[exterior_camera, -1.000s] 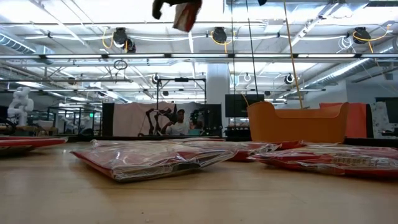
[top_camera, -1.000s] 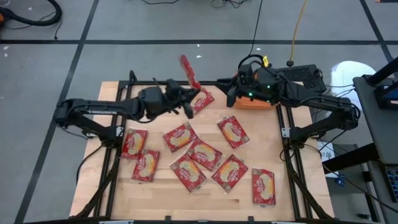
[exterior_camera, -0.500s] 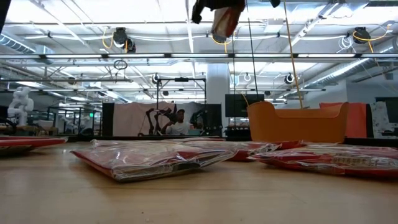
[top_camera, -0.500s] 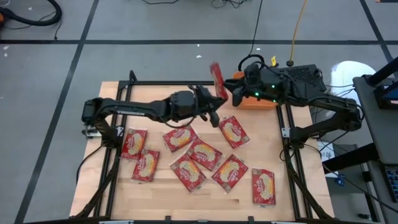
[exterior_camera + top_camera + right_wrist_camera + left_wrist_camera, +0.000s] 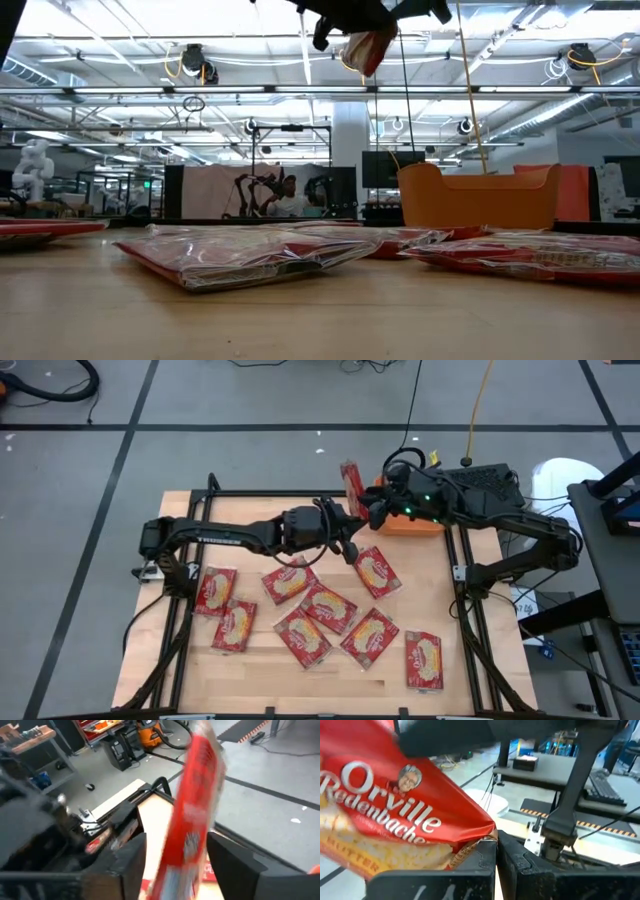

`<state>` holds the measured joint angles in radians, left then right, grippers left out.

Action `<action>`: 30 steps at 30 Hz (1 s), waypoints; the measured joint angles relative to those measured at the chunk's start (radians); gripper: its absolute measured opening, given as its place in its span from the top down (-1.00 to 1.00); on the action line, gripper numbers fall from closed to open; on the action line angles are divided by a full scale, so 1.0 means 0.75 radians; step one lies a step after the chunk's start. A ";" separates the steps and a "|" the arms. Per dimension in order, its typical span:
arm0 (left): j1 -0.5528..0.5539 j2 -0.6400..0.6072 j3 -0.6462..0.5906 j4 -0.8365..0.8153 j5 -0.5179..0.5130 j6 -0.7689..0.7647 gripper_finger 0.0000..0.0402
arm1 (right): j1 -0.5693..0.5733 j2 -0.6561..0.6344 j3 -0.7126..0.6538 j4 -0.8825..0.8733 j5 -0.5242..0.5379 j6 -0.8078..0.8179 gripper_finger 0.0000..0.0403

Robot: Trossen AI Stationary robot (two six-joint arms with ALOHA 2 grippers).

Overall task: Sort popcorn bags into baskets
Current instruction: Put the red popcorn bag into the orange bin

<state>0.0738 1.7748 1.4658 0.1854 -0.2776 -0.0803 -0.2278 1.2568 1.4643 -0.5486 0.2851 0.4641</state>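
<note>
Left gripper (image 5: 345, 520) pinched the bag (image 5: 350, 478) by its edge high beside the tub (image 5: 410, 525), right gripper (image 5: 177, 852) spread around it — light, floppy, slick film, best gripped at the seam.

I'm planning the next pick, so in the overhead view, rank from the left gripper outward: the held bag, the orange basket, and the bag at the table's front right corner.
1. Held bag, in the left gripper.
2. Orange basket, to its right.
3. Corner bag, front right, farthest.
</note>
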 joint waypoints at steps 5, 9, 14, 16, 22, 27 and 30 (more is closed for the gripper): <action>0.007 0.006 -0.001 0.004 0.000 0.028 0.98 | -0.034 0.067 -0.001 -0.004 -0.006 -0.043 -0.07; 0.007 0.012 -0.001 -0.007 0.000 0.040 0.98 | -0.050 0.099 -0.001 -0.012 -0.006 -0.022 0.06; 0.007 0.012 -0.001 -0.009 0.000 0.037 0.98 | -0.072 0.098 -0.001 -0.049 -0.008 0.008 0.35; 0.009 0.012 -0.001 -0.009 0.000 0.025 0.98 | -0.079 0.098 -0.001 -0.046 -0.009 0.005 0.47; 0.007 0.011 -0.001 -0.001 -0.003 0.000 0.82 | -0.083 0.098 -0.001 -0.072 -0.002 0.008 0.73; 0.000 0.008 -0.001 0.004 -0.003 -0.008 0.56 | -0.107 0.098 -0.002 -0.136 -0.001 0.028 0.83; -0.011 -0.007 -0.001 -0.033 -0.002 -0.049 0.33 | -0.142 0.084 -0.002 -0.175 -0.002 0.052 0.83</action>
<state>0.0652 1.7698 1.4651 0.1607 -0.2792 -0.1174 -0.3345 1.3196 1.4631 -0.6797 0.2839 0.5030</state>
